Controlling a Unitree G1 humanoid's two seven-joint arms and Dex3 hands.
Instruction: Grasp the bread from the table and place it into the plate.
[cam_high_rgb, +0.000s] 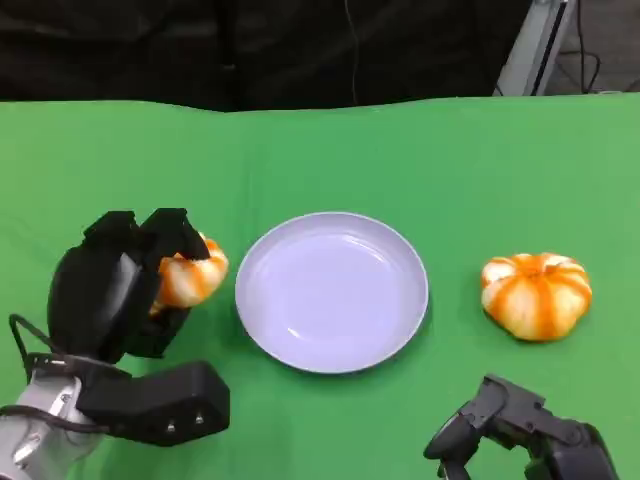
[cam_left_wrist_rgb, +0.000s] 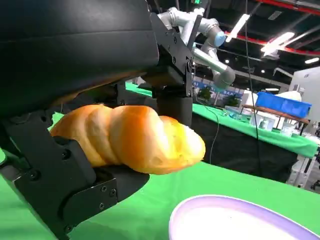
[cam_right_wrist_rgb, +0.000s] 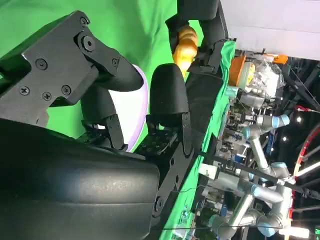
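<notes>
My left hand (cam_high_rgb: 125, 285) grips an orange-and-white twisted bread roll (cam_high_rgb: 190, 275) just left of the pale lilac plate (cam_high_rgb: 332, 290), lifted a little off the green table. In the left wrist view the roll (cam_left_wrist_rgb: 130, 137) sits between the black fingers (cam_left_wrist_rgb: 172, 75), with the plate's rim (cam_left_wrist_rgb: 220, 205) close beyond it. A second, pumpkin-shaped bread (cam_high_rgb: 536, 294) lies on the cloth right of the plate. My right hand (cam_high_rgb: 510, 430) hangs low at the near right edge, holding nothing, its fingers shut. The right wrist view shows the held roll (cam_right_wrist_rgb: 184, 47) and the plate (cam_right_wrist_rgb: 131, 105) past its own fingers.
The green cloth (cam_high_rgb: 320, 150) covers the whole table, with a dark backdrop behind its far edge. Other robot arms (cam_left_wrist_rgb: 210, 35) and a bench with a blue bin (cam_left_wrist_rgb: 282, 105) stand in the room beyond.
</notes>
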